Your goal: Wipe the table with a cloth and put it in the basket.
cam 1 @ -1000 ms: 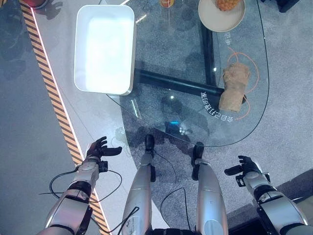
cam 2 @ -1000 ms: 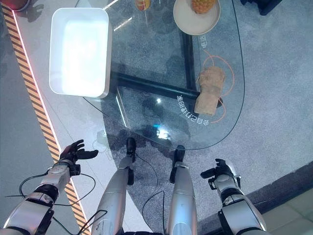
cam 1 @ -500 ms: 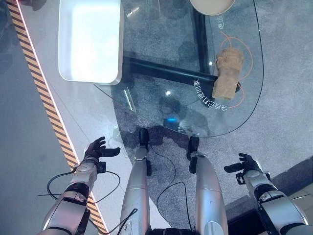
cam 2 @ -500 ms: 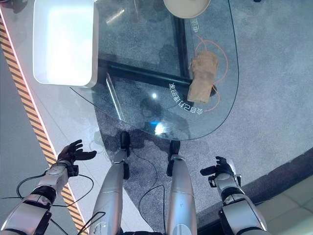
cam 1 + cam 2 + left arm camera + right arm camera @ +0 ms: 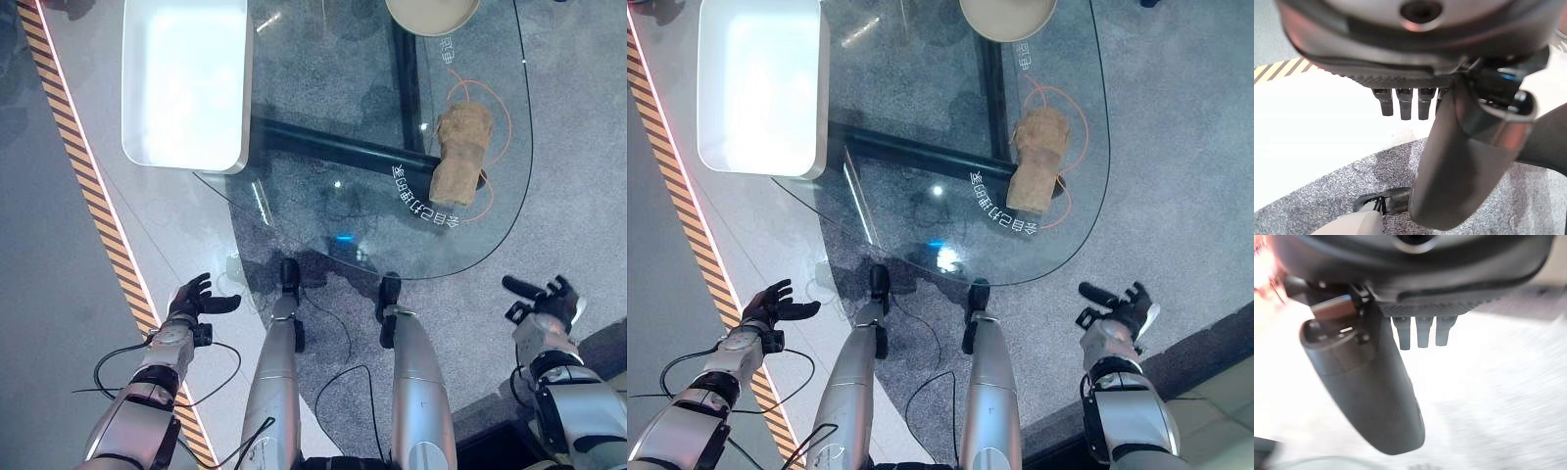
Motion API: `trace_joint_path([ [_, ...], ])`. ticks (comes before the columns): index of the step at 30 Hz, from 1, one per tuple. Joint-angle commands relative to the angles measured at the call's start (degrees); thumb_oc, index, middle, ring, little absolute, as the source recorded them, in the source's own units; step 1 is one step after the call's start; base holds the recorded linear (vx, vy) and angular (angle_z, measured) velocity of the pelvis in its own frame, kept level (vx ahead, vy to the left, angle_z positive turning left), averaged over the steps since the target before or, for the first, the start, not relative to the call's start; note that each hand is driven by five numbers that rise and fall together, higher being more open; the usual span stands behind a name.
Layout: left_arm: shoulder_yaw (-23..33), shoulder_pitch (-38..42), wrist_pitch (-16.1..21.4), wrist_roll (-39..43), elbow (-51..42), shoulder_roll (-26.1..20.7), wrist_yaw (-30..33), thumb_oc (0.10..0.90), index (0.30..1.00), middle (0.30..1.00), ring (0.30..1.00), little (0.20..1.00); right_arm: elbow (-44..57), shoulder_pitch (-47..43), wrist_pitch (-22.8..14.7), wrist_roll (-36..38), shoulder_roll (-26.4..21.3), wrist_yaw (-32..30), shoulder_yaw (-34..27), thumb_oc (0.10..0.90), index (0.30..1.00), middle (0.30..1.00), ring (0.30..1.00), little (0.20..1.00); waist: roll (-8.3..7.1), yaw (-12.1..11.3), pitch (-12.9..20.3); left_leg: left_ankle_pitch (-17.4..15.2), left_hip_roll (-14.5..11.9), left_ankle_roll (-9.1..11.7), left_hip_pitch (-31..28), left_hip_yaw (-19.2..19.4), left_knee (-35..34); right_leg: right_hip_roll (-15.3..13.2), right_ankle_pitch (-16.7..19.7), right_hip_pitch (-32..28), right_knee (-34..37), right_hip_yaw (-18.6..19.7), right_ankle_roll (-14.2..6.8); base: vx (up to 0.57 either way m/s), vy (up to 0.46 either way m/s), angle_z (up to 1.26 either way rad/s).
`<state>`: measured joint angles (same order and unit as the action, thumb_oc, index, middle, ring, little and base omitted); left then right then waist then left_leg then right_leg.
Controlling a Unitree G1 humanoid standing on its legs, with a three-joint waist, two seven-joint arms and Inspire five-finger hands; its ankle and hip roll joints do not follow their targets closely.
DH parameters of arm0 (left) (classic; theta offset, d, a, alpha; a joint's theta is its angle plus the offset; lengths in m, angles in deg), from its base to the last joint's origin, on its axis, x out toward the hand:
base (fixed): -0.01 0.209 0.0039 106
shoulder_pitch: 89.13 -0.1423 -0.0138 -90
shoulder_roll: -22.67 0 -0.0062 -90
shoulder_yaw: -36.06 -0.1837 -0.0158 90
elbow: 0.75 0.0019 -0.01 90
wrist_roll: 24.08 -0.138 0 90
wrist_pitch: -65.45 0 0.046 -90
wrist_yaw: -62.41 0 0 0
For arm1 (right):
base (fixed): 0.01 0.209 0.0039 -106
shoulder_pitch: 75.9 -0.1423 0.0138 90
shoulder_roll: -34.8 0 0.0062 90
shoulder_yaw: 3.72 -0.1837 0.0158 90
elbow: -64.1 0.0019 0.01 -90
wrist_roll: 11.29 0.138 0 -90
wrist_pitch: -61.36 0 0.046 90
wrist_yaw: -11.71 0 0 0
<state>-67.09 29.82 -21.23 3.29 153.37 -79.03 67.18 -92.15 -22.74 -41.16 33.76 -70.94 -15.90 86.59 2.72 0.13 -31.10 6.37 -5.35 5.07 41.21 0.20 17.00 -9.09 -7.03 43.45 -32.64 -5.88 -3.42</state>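
lying crumpled on the glass table (image 5: 323, 88), the cloth (image 5: 460, 154) sits near a plate (image 5: 1007, 18).

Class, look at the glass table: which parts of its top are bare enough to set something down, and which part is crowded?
Bare glass on the table lies between the white basket and the cloth, and along the near curved edge. The far right is crowded: plate, then cloth.

My two head views look steeply down from just apart; both take in the glass counter (image 5: 372, 147), the white basket (image 5: 186, 83) far left, the tan cloth (image 5: 1034, 162) to the right, and the floor (image 5: 59, 323) nearer me. Each wrist view looks along its own hand, left hand (image 5: 1459, 161) and right hand (image 5: 1371, 396), from very close, toward the floor.
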Motion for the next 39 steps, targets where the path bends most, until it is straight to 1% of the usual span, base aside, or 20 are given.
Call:
trace_joint_path([
  [1, -0.17, -3.58, 1.97, 1.97, 2.1, -2.42, 2.1, 0.8, 0.9, 0.9, 0.9, 0.9, 4.71, 1.67, -9.17, -0.73, -4.59, -8.94, -1.76, 0.8, 0.9, 0.9, 0.9, 0.9, -0.78, -0.51, 1.31, -7.64, 1.26, -1.68, 2.27, -0.57, 8.1, 0.22, 4.36, -0.74, 6.12, 0.18, -0.97, 0.0, 0.0, 0.0],
  [2, -0.14, -3.55, 1.96, 2.01, 2.14, -2.45, 2.07, 0.8, 0.9, 0.9, 0.9, 0.9, 4.99, 1.43, -9.32, -0.71, -4.72, -9.31, -1.6, 0.8, 0.9, 0.9, 0.9, 0.9, -0.79, -0.5, 1.31, -7.64, 1.26, -1.7, 2.2, -0.49, 8.01, 0.18, 4.33, -0.8, 6.19, 0.15, -0.97, 0.0, 0.0, 0.0],
  [3, -0.51, -3.18, 1.98, 2.76, 2.43, -2.69, 1.92, 0.8, 0.9, 0.9, 0.9, 0.9, 5.6, 0.17, -11.02, -0.7, -5.47, -10.86, -1.36, 0.8, 0.9, 0.9, 0.9, 0.9, -0.79, -0.49, 1.31, -7.52, 1.33, -1.8, 2.09, -0.31, 7.57, 0.04, 4.41, -1.01, 6.81, -0.01, -0.98, -0.03, 0.041, 0.01],
  [4, -0.74, -2.53, 1.93, 3.15, 2.91, -2.9, 1.64, 0.8, 0.9, 0.9, 0.9, 0.9, 6.05, -1.49, -11.66, -0.24, -6.64, -12.1, -1.16, 0.8, 0.9, 0.9, 0.9, 0.9, -0.79, -0.58, 1.31, -7.36, 1.52, -1.8, 2.18, -0.4, 7.22, -0.03, 4.41, -1.02, 7.18, -0.25, -0.87, -0.03, 0.044, 0.0],
  [6, -0.99, -2.23, 1.96, 3.33, 3.15, -2.92, 1.35, 0.8, 0.9, 0.9, 0.9, 0.9, 6.46, -2.61, -12.85, -1.93, -7.45, -13.9, -1.0, 0.8, 0.9, 0.9, 0.9, 0.9, -0.64, -0.7, 1.31, -7.26, 1.72, -1.77, 2.19, -0.66, 7.04, -0.08, 4.35, -1.08, 7.2, -0.43, -0.77, -0.02, 0.036, 0.0],
  [7, -1.14, -2.14, 1.94, 3.64, 3.3, -3.02, 0.99, 0.8, 0.9, 0.9, 0.9, 0.9, 7.33, -3.39, -14.21, -3.79, -7.99, -15.9, -0.51, 0.8, 0.9, 0.9, 0.9, 0.9, -0.41, -0.69, 1.31, -7.27, 1.89, -1.8, 2.19, -0.77, 7.14, -0.12, 4.36, -1.05, 7.1, -0.53, -0.72, 0.0, 0.039, 0.02],
  [9, -1.2, -2.11, 1.7, 3.78, 3.08, -3.11, 0.78, 0.8, 0.9, 0.9, 0.9, 0.9, 9.85, -4.89, -14.27, -5.3, -8.53, -18.69, 0.37, 0.8, 0.9, 0.9, 0.9, 0.9, -0.12, -0.66, 1.31, -7.35, 1.92, -1.77, 2.16, -0.62, 7.17, -0.18, 4.31, -1.02, 7.07, -0.47, -0.79, 0.0, 0.039, 0.03],
  [10, -1.27, -1.95, 1.28, 4.07, 2.77, -3.18, 0.86, 0.8, 0.9, 0.9, 0.9, 0.9, 11.51, -6.13, -14.7, -7.51, -8.78, -20.44, 1.09, 0.8, 0.9, 0.9, 0.9, 0.9, 0.02, -0.62, 1.31, -7.31, 1.94, -1.73, 2.05, -0.46, 6.8, -0.23, 4.34, -1.09, 7.35, -0.48, -0.89, -0.02, 0.038, 0.01],
  [12, -1.66, -1.69, 1.3, 4.73, 2.6, -3.2, 1.06, 0.8, 0.9, 0.9, 0.9, 0.9, 16.87, -7.75, -13.42, -11.1, -9.12, -24.39, 3.51, 0.8, 0.9, 0.9, 0.9, 0.9, 0.02, -0.57, 1.31, -7.05, 2.09, -1.7, 2.26, -0.45, 6.23, -0.27, 4.58, -0.86, 8.07, -0.49, -0.83, -0.02, 0.021, 0.0],
  [14, -1.71, -1.73, 1.48, 4.74, 2.53, -2.96, 1.17, 0.8, 0.9, 0.9, 0.9, 0.9, 19.69, -8.62, -13.19, -13.34, -8.99, -26.16, 4.78, 0.8, 0.9, 0.9, 0.9, 0.9, 0.06, -0.54, 1.31, -7.0, 2.23, -1.66, 2.13, -0.56, 5.92, -0.25, 4.61, -0.91, 8.37, -0.53, -0.76, 0.0, 0.0, 0.0],
  [15, -1.66, -1.73, 1.54, 4.75, 2.5, -2.89, 1.13, 0.8, 0.9, 0.9, 0.9, 0.9, 21.64, -9.26, -13.72, -14.69, -8.88, -26.82, 5.76, 0.8, 0.9, 0.9, 0.9, 0.9, 0.07, -0.5, 1.31, -6.98, 2.25, -1.62, 1.91, -0.54, 5.61, -0.26, 4.59, -1.09, 8.63, -0.55, -0.76, 0.0, 0.0, 0.0],
  [16, -1.61, -1.78, 1.75, 4.66, 2.55, -2.71, 1.05, 0.8, 0.9, 0.9, 0.9, 0.9, 23.87, -9.79, -12.95, -15.99, -8.86, -27.86, 6.3, 0.8, 0.9, 0.9, 0.9, 0.9, 0.11, -0.42, 1.31, -6.97, 2.2, -1.59, 1.82, -0.38, 5.45, -0.26, 4.54, -1.14, 8.75, -0.52, -0.75, 0.0, 0.0, 0.0],
  [20, -1.56, -1.78, 2.32, 4.69, 2.61, -1.96, 0.87, 0.8, 0.9, 0.9, 0.9, 0.9, 30.18, -10.76, -12.04, -19.62, -7.88, -29.74, 7.62, 0.8, 0.9, 0.9, 0.9, 0.9, 0.46, -0.27, 1.31, -6.83, 2.44, -1.66, 1.28, -0.05, 4.66, -0.31, 4.29, -1.52, 9.18, -0.38, -0.58, -0.01, 0.039, 0.0],
  [25, -1.21, -1.85, 1.96, 4.47, 2.23, -1.57, 0.82, 0.8, 0.9, 0.9, 0.9, 0.9, 34.75, -11.12, -10.32, -22.41, -6.95, -29.02, 9.0, 0.8, 0.9, 0.9, 0.9, 0.9, 0.92, -0.19, 1.31, -6.6, 2.7, -1.65, 0.81, 0.23, 4.0, -0.4, 4.17, -1.76, 9.44, -0.19, -0.55, 0.0, 0.015, 0.01],
  [28, -1.06, -1.83, 2.12, 4.23, 2.52, -1.23, 0.63, 0.8, 0.9, 0.9, 0.9, 0.9, 37.72, -11.81, -7.38, -24.99, -6.29, -28.46, 10.82, 0.8, 0.9, 0.9, 0.9, 0.9, 1.26, -0.14, 1.31, -6.43, 2.94, -1.71, 0.39, 0.49, 3.56, -0.41, 4.14, -1.86, 9.59, -0.14, -0.41, 0.0, 0.035, 0.02],
  [30, -0.78, -2.3, 2.42, 3.91, 2.31, -0.49, 0.84, 0.8, 0.9, 0.9, 0.9, 0.9, 40.88, -11.83, -3.54, -28.0, -5.01, -27.63, 13.39, 0.8, 0.9, 0.9, 0.9, 0.9, 1.63, -0.12, 1.31, -6.21, 3.11, -1.6, -0.28, 0.81, 2.96, -0.56, 4.07, -2.46, 10.1, -0.1, -0.26, 0.0, 0.046, -0.04],
  [33, -0.72, -2.66, 2.81, 3.52, 2.2, -0.09, 0.86, 0.8, 0.9, 0.9, 0.9, 0.9, 41.21, -11.62, -2.38, -28.57, -4.42, -27.43, 14.41, 0.8, 0.9, 0.9, 0.9, 0.9, 1.72, -0.21, 1.31, -6.13, 3.21, -1.58, -0.59, 0.9, 2.74, -0.65, 4.09, -2.78, 10.37, -0.15, -0.19, 0.0, 0.0, 0.0],
  [35, -0.76, -2.86, 3.22, 3.22, 2.32, 0.52, 0.8, 0.8, 0.9, 0.9, 0.9, 0.9, 41.0, -11.23, -0.95, -28.04, -3.56, -26.95, 15.3, 0.8, 0.9, 0.9, 0.9, 0.9, 1.91, -0.24, 1.31, -6.09, 3.28, -1.58, -0.98, 1.05, 2.66, -0.81, 3.99, -3.12, 10.42, -0.17, -0.08, 0.0, 0.0, 0.0],
  [37, -0.76, -2.88, 3.24, 3.17, 2.31, 0.58, 0.8, 0.8, 0.9, 0.9, 0.9, 0.9, 40.94, -11.21, -0.84, -28.0, -3.48, -26.97, 15.39, 0.8, 0.9, 0.9, 0.9, 0.9, 1.93, -0.24, 1.31, -6.09, 3.29, -1.58, -1.03, 1.07, 2.63, -0.82, 3.99, -3.15, 10.44, -0.17, -0.08, 0.0, 0.0, 0.0],
  [39, -1.19, -2.69, 3.52, 3.01, 2.57, 1.24, 0.85, 0.8, 0.9, 0.9, 0.9, 0.9, 39.33, -11.48, 0.2, -26.68, -2.39, -26.71, 16.44, 0.8, 0.9, 0.9, 0.9, 0.9, 2.18, -0.38, 1.31, -6.0, 3.36, -1.6, -1.48, 1.31, 2.35, -0.94, 3.94, -3.57, 10.66, -0.28, 0.05, 0.0, 0.0, 0.0],
])
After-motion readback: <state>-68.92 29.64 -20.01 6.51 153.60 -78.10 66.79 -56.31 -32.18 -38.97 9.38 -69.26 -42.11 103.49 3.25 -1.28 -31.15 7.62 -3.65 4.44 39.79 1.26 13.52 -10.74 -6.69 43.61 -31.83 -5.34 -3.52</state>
